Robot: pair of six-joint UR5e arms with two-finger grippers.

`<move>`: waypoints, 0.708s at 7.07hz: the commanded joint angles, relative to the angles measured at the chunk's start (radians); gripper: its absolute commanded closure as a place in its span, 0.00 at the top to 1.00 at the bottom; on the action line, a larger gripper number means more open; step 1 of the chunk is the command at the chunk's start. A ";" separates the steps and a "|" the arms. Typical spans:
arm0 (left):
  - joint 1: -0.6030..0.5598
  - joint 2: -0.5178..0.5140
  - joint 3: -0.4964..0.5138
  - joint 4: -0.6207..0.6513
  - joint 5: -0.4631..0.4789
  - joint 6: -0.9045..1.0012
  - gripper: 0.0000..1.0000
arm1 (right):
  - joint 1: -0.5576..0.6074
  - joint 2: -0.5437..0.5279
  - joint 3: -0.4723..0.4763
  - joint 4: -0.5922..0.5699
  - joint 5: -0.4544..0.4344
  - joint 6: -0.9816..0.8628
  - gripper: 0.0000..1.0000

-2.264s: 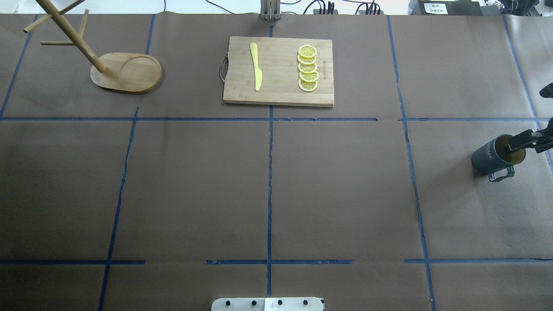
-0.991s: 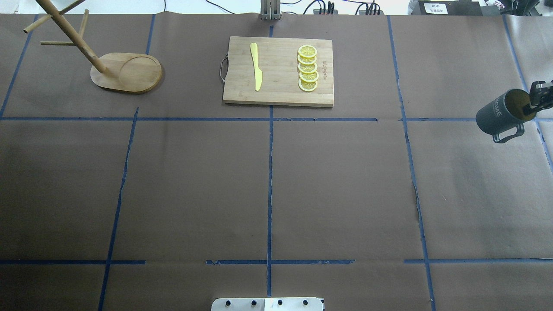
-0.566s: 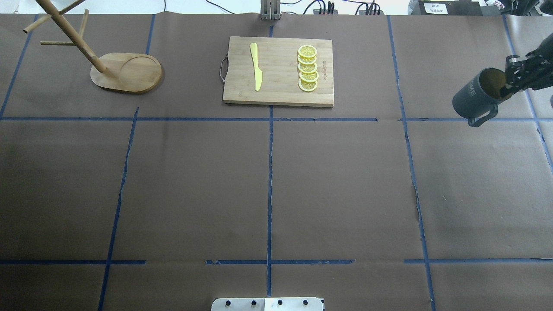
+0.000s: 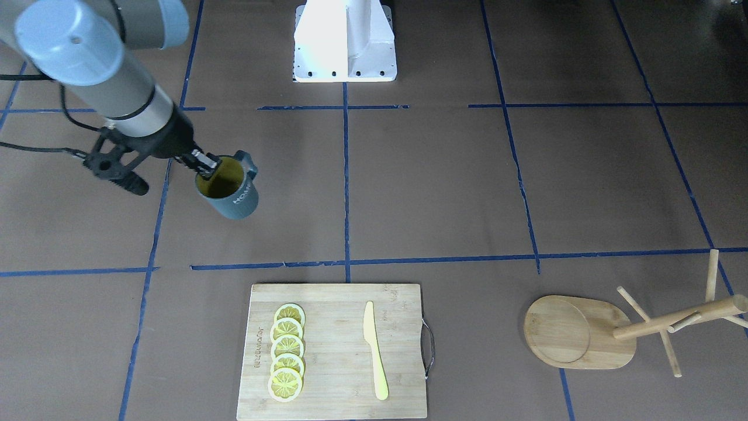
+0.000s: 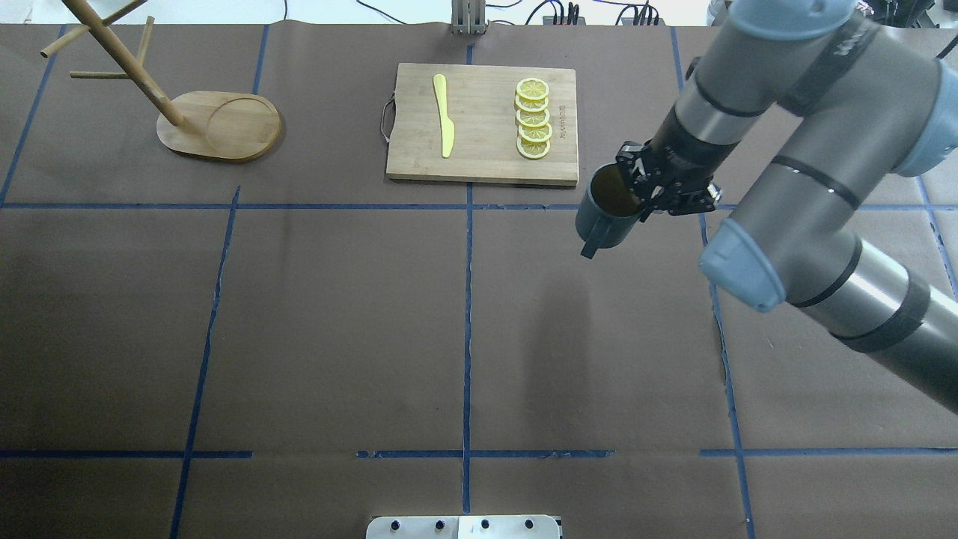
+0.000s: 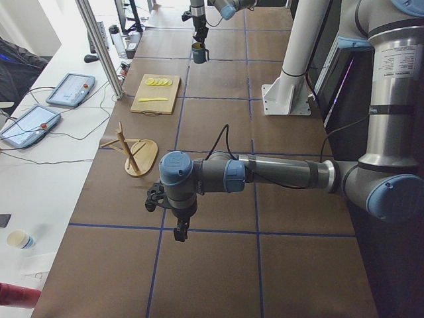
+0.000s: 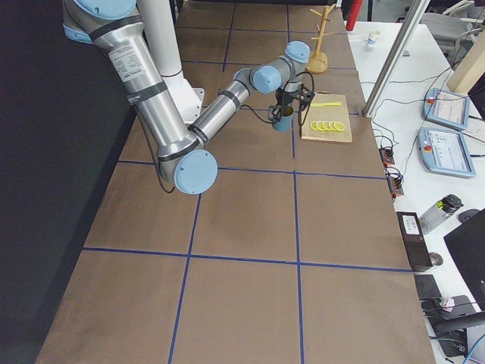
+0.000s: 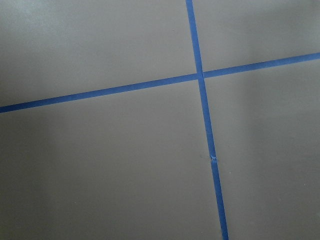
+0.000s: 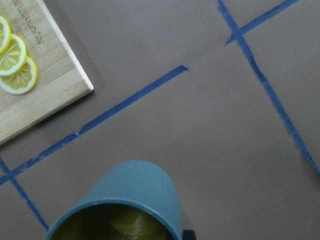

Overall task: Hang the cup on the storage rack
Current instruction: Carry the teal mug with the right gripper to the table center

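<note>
The dark teal cup (image 5: pixel 605 218) with a yellow inside hangs in the air, tilted, just off the near right corner of the cutting board. My right gripper (image 5: pixel 638 201) is shut on the cup's rim, one finger inside it. The cup also shows in the front view (image 4: pixel 234 196), the right wrist view (image 9: pixel 131 192) and the right side view (image 7: pixel 282 121). The wooden storage rack (image 5: pixel 239 129) stands at the far left with bare pegs; it also shows in the front view (image 4: pixel 561 330). My left gripper (image 6: pixel 180 232) shows only in the left side view; I cannot tell if it is open.
A bamboo cutting board (image 5: pixel 486 161) lies at the far middle, with a yellow knife (image 5: pixel 444 112) and several lemon slices (image 5: pixel 533 120) on it. The robot's white base (image 4: pixel 345 41) stands at the near edge. Blue tape lines cross the brown table cover.
My right arm has carried the cup up off the table at the far right edge and leftward across it, to just beside the cutting board's near right corner.
</note>
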 commanded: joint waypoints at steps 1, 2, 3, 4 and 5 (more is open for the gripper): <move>0.000 0.002 0.000 0.000 -0.001 0.000 1.00 | -0.146 0.075 -0.036 0.101 -0.093 0.310 0.04; 0.000 0.002 0.001 0.000 -0.001 0.000 1.00 | -0.210 0.111 -0.071 0.125 -0.175 0.469 0.03; 0.000 0.002 0.001 0.000 -0.001 0.000 1.00 | -0.250 0.181 -0.151 0.127 -0.245 0.576 0.03; 0.000 0.002 0.003 0.000 -0.001 0.000 1.00 | -0.255 0.229 -0.212 0.128 -0.246 0.682 0.03; 0.000 0.002 0.003 0.000 -0.001 -0.002 1.00 | -0.255 0.241 -0.236 0.128 -0.248 0.731 0.03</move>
